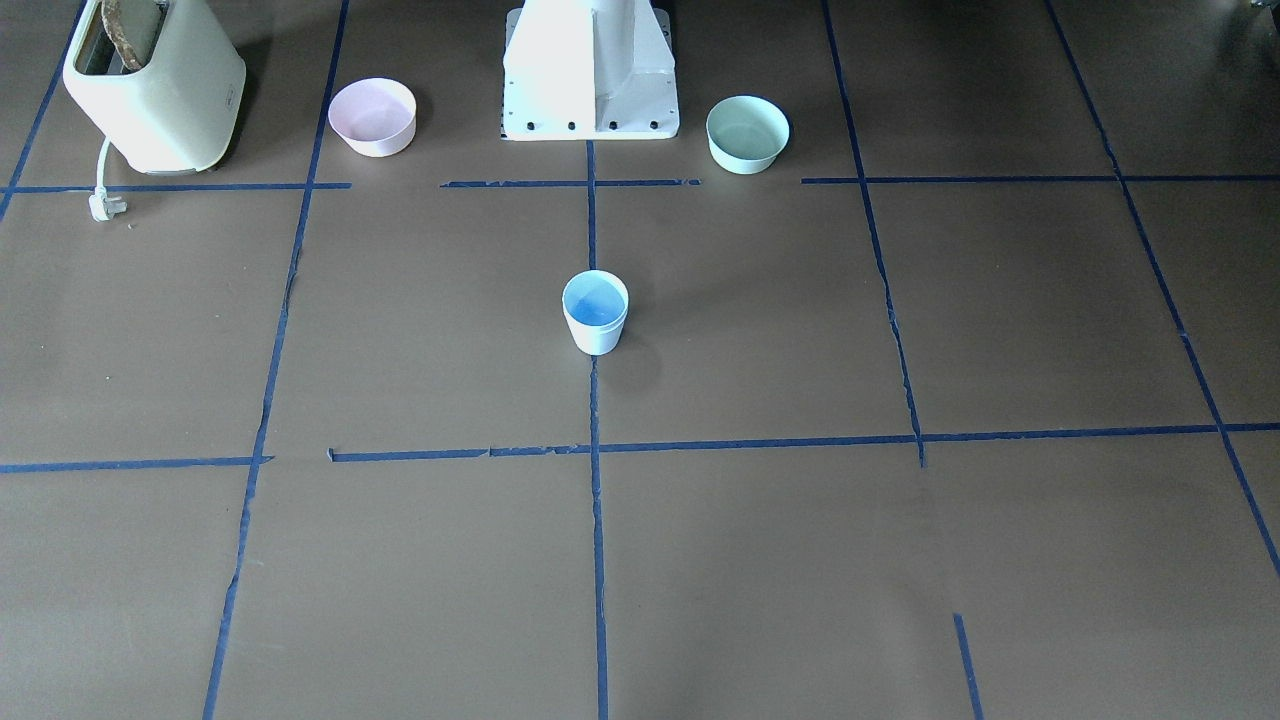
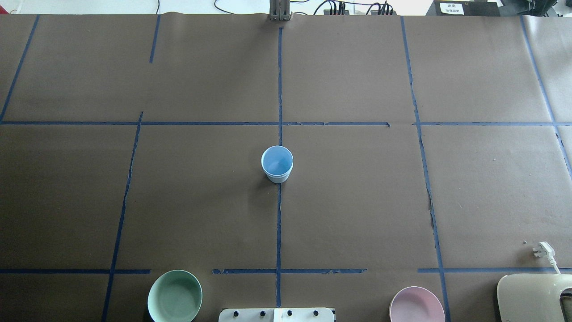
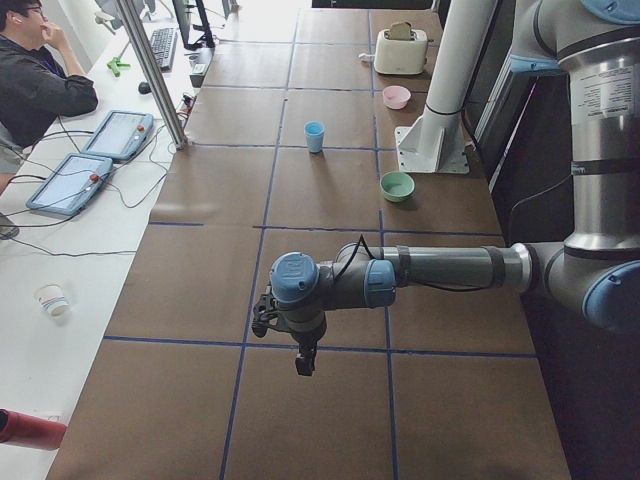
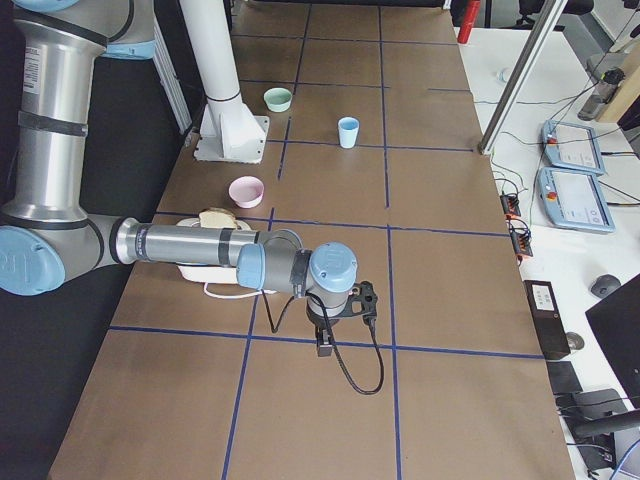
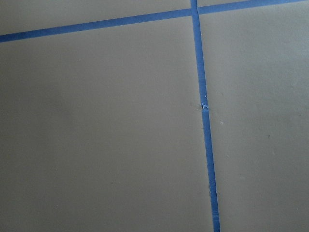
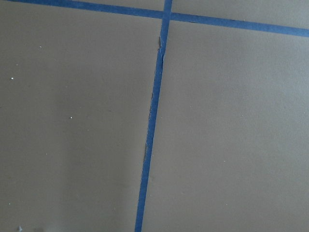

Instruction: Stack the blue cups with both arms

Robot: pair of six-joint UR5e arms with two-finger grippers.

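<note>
One blue cup [image 1: 595, 312] stands upright at the table's middle on the centre tape line, pale outside and sky-blue inside. It also shows in the overhead view [image 2: 277, 164] and both side views [image 3: 314, 136] [image 4: 347, 132]. I see no second separate cup and cannot tell whether one is nested inside it. My left gripper [image 3: 303, 365] hangs over the table's left end, far from the cup. My right gripper [image 4: 324, 347] hangs over the right end, also far from it. I cannot tell if either is open or shut. Both wrist views show only brown paper and blue tape.
A pink bowl [image 1: 372, 116] and a mint-green bowl [image 1: 747, 133] flank the white pedestal [image 1: 590, 70]. A cream toaster [image 1: 150, 85] with its loose plug [image 1: 103, 205] stands beyond the pink bowl. An operator [image 3: 40, 90] sits past the table's side opposite the pedestal.
</note>
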